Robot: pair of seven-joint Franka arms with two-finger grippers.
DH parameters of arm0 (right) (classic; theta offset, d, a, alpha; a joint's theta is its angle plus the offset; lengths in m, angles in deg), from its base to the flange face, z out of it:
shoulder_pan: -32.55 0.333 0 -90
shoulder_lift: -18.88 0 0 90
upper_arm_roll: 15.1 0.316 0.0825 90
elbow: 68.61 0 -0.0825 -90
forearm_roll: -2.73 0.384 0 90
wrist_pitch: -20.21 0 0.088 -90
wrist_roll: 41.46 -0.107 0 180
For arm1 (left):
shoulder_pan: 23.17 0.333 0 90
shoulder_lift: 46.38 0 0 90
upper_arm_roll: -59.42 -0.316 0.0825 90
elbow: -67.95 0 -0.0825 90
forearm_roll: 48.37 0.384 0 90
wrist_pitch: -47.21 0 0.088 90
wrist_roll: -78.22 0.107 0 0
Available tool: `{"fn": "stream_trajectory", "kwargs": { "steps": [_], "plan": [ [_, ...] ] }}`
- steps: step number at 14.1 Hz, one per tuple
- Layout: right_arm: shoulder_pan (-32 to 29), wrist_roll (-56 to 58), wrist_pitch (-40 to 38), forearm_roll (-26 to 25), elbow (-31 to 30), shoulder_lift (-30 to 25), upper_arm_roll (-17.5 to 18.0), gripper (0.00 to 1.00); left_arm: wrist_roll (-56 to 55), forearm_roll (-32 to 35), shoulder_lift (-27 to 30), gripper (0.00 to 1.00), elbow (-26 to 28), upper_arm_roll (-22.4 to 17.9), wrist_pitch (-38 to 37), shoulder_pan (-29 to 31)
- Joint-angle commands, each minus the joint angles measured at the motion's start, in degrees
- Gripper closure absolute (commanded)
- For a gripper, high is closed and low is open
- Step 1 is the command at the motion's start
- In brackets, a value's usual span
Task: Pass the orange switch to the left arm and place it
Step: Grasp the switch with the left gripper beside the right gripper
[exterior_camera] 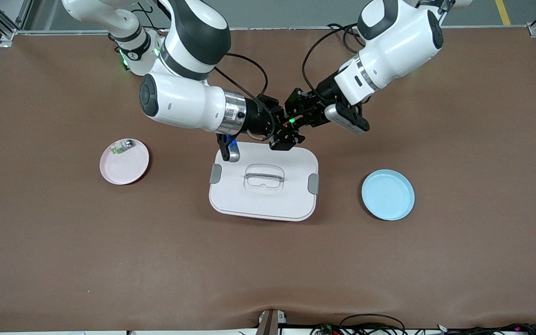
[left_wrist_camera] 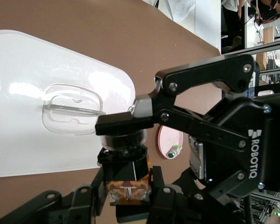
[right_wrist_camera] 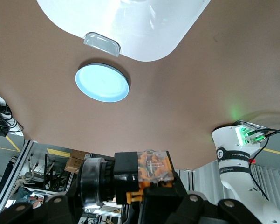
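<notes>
Pink plate (exterior_camera: 124, 162) (small component (exterior_camera: 123, 146) inside), blue plate (exterior_camera: 387, 194)

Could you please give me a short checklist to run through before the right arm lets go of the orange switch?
1. Left end effector shut on the orange switch: ok.
2. Right end effector shut on the switch: ok.
3. Handover held in the air above the box edge, not touching it: ok.
4. Blue plate bare for drop-off: ok.
5. Green-and-white component lying on the pink plate: ok.
</notes>
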Motion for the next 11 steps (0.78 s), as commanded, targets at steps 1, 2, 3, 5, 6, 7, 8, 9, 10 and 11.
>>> {"fn": "stream_trajectory", "kwargs": {
  "steps": [1,2,3,5,6,7,8,9,10,11],
  "plan": [
    [0.54,-1.06,-0.27,1.09,1.94,0.78,-0.54,0.87,0.75,-0.38,-0.54,1.0,-0.08,0.24,0.92,0.03],
    [0.54,-1.06,-0.27,1.09,1.94,0.78,-0.54,0.87,0.93,-0.2,-0.54,1.0,-0.08,0.24,0.92,0.12],
    [0.54,-1.06,-0.27,1.09,1.94,0.78,-0.54,0.87,0.93,0.15,-0.63,1.0,-0.08,0.24,0.83,0.12],
    [0.54,-0.88,-0.35,1.09,1.94,0.69,-0.54,0.77,0.84,1.64,-0.63,1.0,-0.17,0.16,0.83,0.56],
    [0.45,-0.88,-0.44,1.01,1.94,0.69,-0.54,0.74,0.84,2.52,-1.06,1.0,-0.17,0.15,0.83,0.65],
    [0.45,-0.88,-0.44,1.09,1.94,0.69,-0.54,0.47,0.75,3.83,-1.42,1.0,-0.25,0.15,0.83,0.82],
    [0.45,-0.88,-0.44,1.09,1.94,0.69,-0.54,0.19,0.75,5.06,-1.51,1.0,-0.26,0.07,0.83,0.91],
    [0.37,-0.71,-0.53,1.01,1.94,0.69,-0.54,0.06,0.75,6.03,-2.12,1.0,-0.26,-0.02,0.83,1.0],
    [0.28,-0.7,-0.53,1.0,1.94,0.69,-0.63,0.0,0.75,6.91,-2.12,1.0,-0.26,-0.11,0.83,1.09],
    [0.19,-0.44,-0.53,1.0,1.94,0.61,-0.63,0.0,0.66,8.23,-2.12,1.0,-0.26,-0.2,0.75,1.44]
  ]
}}
